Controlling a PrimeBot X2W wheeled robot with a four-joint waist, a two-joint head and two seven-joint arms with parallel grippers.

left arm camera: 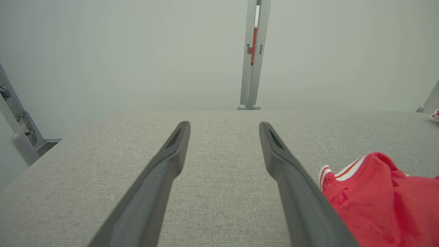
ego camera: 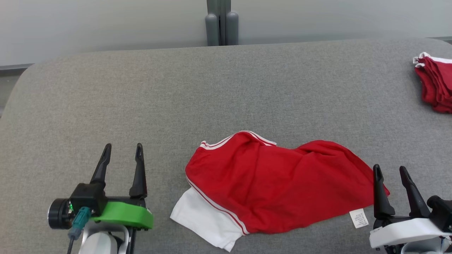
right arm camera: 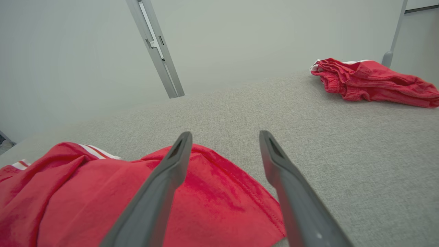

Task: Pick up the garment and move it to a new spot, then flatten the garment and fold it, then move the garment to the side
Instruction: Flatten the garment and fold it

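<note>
Red cloth with white stripes along its hems, the garment lies crumpled on the near middle of the grey counter. A white panel pokes out at its near left corner and a small white label hangs at its near right edge. We see the right jaws standing apart at that right end. One dark finger crosses the garment's edge in the head view, while the other finger is over bare counter. No cloth is caught between them, and we cannot tell whether the first finger touches the fabric. The left jaws are apart too, their fingers over bare counter to the left of the garment and clear of it. At the far right of the counter sits a second heap of red cloth with white trim, well apart from the garment. Beyond the far edge a grey post rises.
</note>
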